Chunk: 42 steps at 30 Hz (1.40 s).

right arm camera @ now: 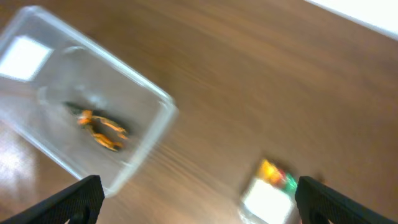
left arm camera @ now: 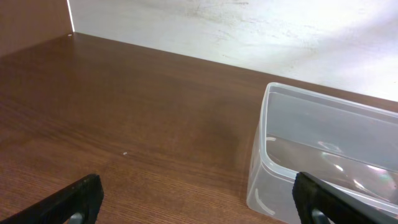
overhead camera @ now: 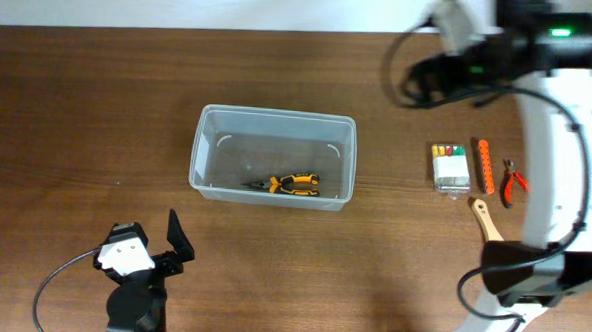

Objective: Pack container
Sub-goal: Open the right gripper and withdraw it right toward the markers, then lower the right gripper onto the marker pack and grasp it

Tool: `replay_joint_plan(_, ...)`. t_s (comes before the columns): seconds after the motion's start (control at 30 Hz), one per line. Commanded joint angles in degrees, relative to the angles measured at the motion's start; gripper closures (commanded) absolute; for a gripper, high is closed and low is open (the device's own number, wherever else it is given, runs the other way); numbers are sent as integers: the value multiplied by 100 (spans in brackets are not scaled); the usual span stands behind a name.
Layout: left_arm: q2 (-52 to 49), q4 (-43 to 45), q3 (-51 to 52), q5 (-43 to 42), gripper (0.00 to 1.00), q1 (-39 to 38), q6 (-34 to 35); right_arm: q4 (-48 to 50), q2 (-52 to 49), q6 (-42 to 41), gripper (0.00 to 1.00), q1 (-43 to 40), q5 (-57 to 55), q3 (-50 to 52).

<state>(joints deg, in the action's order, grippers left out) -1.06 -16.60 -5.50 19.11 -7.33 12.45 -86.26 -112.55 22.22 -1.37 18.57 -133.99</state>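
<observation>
At the table's near edge you see the left gripper (left arm camera: 199,208), fingers spread wide and empty. Beyond it, mid-table, the container (overhead camera: 278,113) stands upright: a clear, translucent tub with rounded corners and a thick rim. Yellow-handled pliers (overhead camera: 293,184) lie inside by its near wall. Toward the far right corner, the right gripper (right arm camera: 202,202) gapes empty too.

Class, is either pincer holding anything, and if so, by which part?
Nothing is held. The left pincer and right pincer are both open and empty; the pliers lie loose in the container.
</observation>
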Motion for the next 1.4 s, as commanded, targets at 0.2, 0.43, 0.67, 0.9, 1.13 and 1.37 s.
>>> replay_joint_plan(0.2,37,-11,17,20,1,-17,-50,-197,-122,-197,2,-1257,-791,782)
replay_joint_plan(0.43,37,-11,17,20,1,-17,-50,699,-122,-332,1,-1213,-951,2396)
replay_joint_plan(0.67,37,-11,17,20,1,-17,-50,1880,-125,-538,1,-1134,-1241,3877)
replay_joint_plan(0.9,37,-11,17,20,1,-17,-50,2964,-125,-540,1,-1095,-1172,4933)
replay_joint_plan(1.13,37,-11,17,20,1,-17,-50,3534,-129,-511,1,-780,-1185,5362)
replay_joint_plan(1.37,37,-11,17,20,1,-17,-50,3751,-166,-588,1,-448,-2096,5392)
